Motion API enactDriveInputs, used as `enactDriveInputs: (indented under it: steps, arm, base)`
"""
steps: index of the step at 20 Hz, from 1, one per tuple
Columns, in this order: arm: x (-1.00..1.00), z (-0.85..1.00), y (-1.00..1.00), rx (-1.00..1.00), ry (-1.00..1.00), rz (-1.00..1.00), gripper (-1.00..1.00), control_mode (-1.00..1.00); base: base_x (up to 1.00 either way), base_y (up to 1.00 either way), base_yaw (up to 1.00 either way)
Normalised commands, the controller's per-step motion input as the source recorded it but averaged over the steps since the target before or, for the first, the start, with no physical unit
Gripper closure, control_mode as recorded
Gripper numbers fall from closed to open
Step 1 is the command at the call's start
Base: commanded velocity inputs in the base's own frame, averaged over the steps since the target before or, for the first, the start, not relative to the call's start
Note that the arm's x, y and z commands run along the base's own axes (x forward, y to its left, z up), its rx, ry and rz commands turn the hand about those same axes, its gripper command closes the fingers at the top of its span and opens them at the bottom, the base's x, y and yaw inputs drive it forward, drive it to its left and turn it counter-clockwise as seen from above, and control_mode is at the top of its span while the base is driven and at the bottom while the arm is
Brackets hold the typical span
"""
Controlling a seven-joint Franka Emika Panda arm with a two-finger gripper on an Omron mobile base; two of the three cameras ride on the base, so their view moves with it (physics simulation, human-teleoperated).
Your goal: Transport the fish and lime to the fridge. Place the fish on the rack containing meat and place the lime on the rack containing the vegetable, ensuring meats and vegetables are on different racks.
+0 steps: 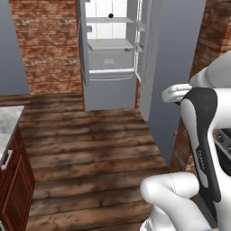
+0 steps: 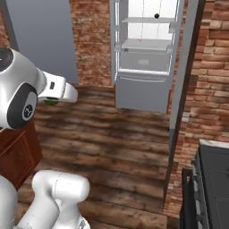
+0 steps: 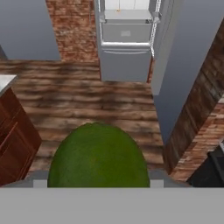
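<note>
A green lime (image 3: 98,157) bulks large in the hand view, and my gripper (image 3: 98,183) is shut on it, a grey finger at each side. From the right base view the lime (image 2: 53,102) peeks out under the hand, high over the floor. The fridge (image 1: 110,85) stands open straight ahead across the room, also seen as the fridge (image 2: 143,89) and the fridge (image 3: 124,65). A small dark round item (image 1: 111,16) lies on its upper shelf (image 1: 122,20); a lower shelf (image 1: 110,44) sits beneath. Which rack holds meat or vegetable I cannot tell. The fish is out of view.
The open grey fridge door (image 1: 176,67) juts toward me on the right. A dark wood cabinet with a marble top (image 1: 9,135) stands at the left. A brick wall (image 2: 201,112) and a dark stove (image 2: 214,179) are at the right. Plank floor (image 1: 90,149) stretches to the fridge.
</note>
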Motion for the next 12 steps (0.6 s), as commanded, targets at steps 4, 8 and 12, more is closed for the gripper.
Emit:
enactDriveInputs:
  steps: [4,8,12]
  arm:
    - [0.0,0.0,0.0,0.0,0.0,0.0,1.0,1.0]
    - [0.0,0.0,0.0,0.0,0.0,0.0,1.0,1.0]
    - [0.0,0.0,0.0,0.0,0.0,0.0,1.0,1.0]
  base:
    - [1.0,0.03,-0.02]
    - [1.0,0.0,0.0]
    - [1.0,0.0,-0.01]
